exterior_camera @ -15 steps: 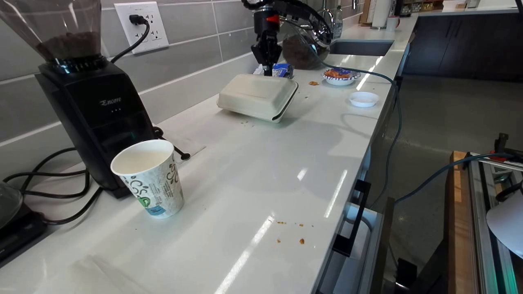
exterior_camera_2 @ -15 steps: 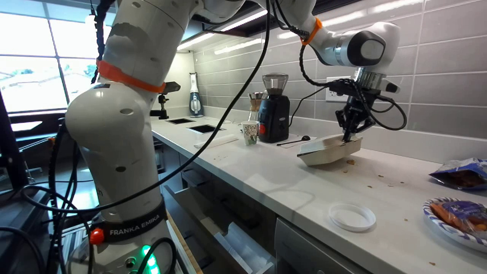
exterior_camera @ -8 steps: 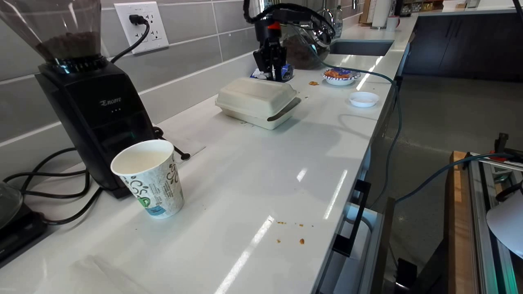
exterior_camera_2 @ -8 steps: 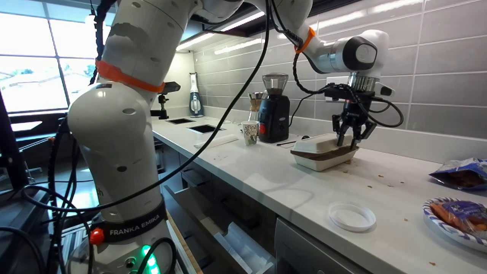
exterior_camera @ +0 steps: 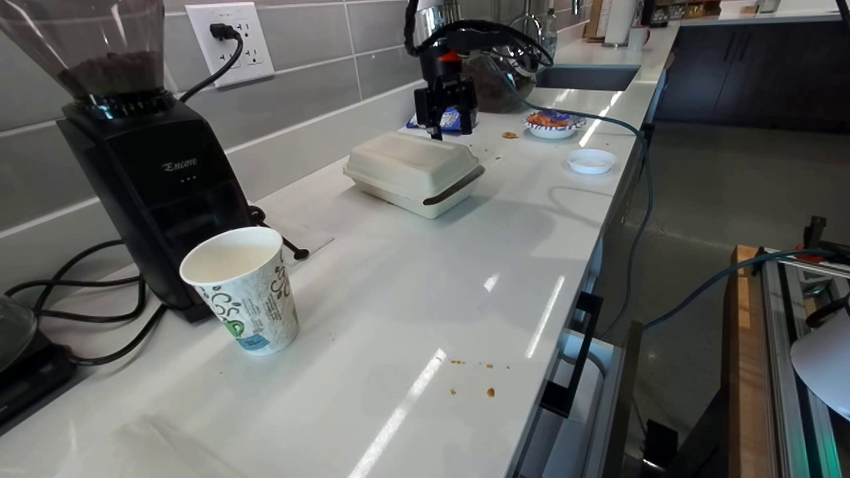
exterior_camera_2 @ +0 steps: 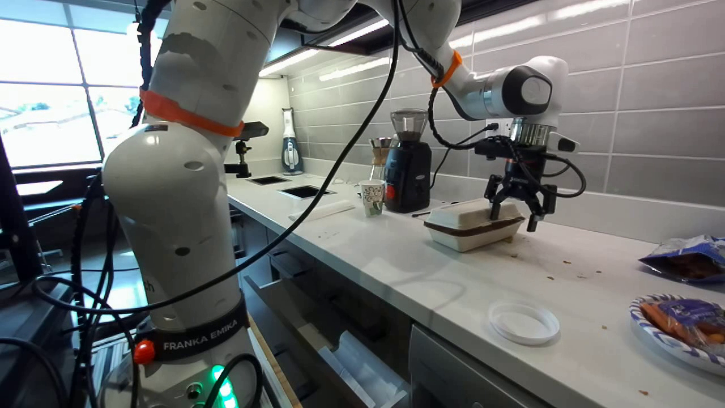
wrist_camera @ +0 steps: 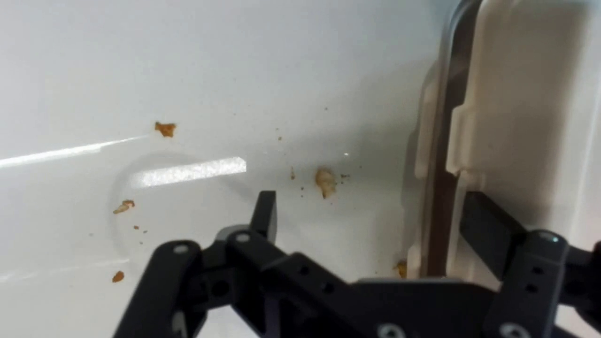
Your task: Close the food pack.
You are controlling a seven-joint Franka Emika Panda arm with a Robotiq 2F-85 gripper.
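Box (exterior_camera: 413, 172) sits on the tabletop (exterior_camera: 398, 299) under one side of the hand (wrist_camera: 371, 198), lid (wrist_camera: 521, 108) gapping; hand's spread wide, gripping nothing, imo an off-centre push could just skid or tip the box

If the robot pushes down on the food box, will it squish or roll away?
The box may squish a little, since its edges look thin. Its lid would probably go down first, because a dark gap shows under its rim. Rolling seems unlikely: it's wide, low and boxy on the counter.
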